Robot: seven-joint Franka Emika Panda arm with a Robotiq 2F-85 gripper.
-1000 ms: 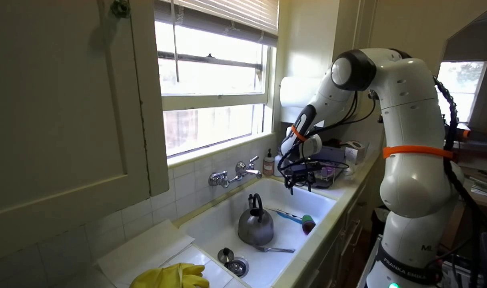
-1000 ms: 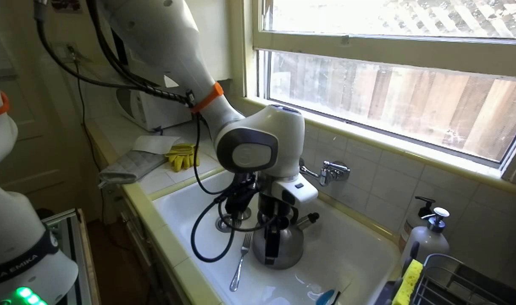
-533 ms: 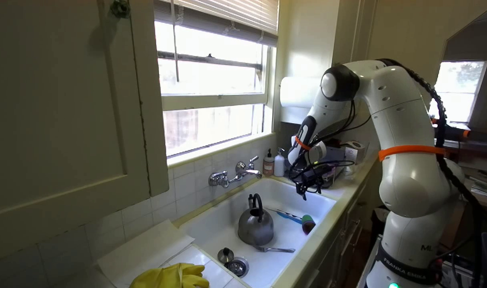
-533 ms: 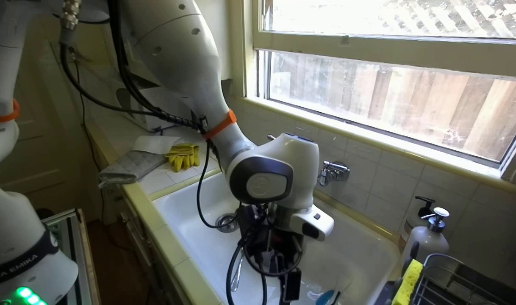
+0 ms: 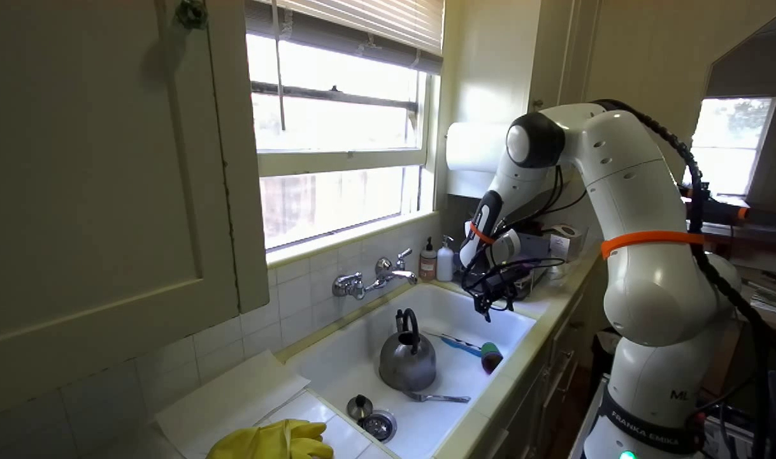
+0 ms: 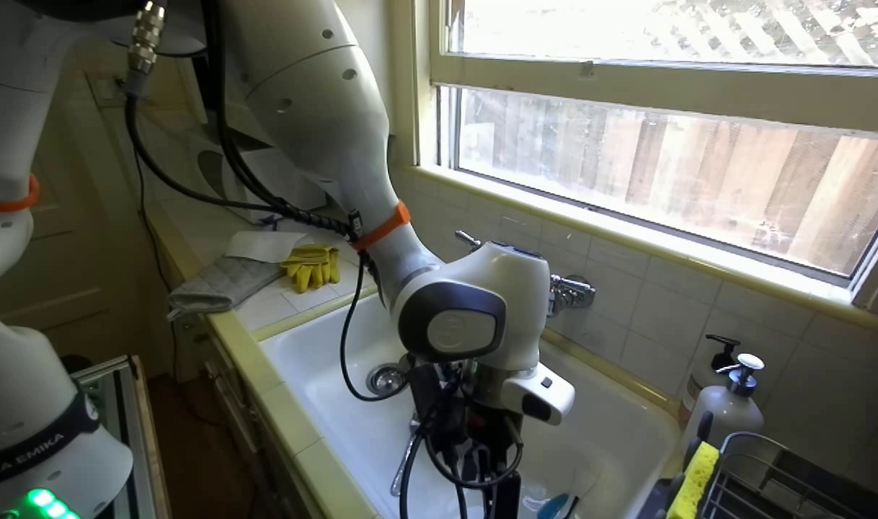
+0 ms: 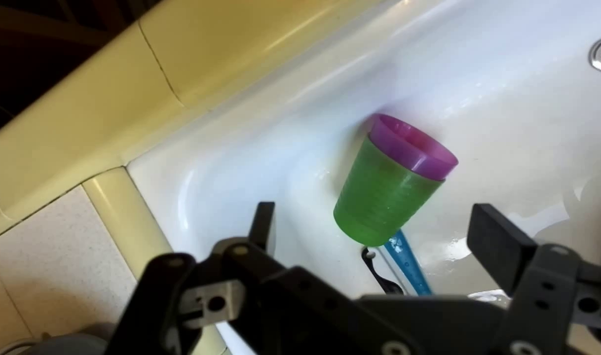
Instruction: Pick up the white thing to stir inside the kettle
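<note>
Could snag the nested green and purple plastic tumblers (image 7: 387, 195) on descent, with the black two-fingered gripper (image 7: 377, 222) spread wide and empty. Could also scoop up the blue-handled utensil (image 7: 408, 265) or the thin black utensil (image 7: 390, 286) together with the slim white utensil (image 7: 392, 268), lying between both on the floor of the glossy white sink (image 7: 517, 133). Might later bump the squat dark-grey metal kettle (image 5: 404, 363) by swinging across too low. As for the slim white utensil: points from beside the tumblers' base toward the tiled window wall (image 6: 662, 310) — on a long axis nearly parallel to the blue-handled utensil — and vanishes behind the gripper in the wrist view.
</note>
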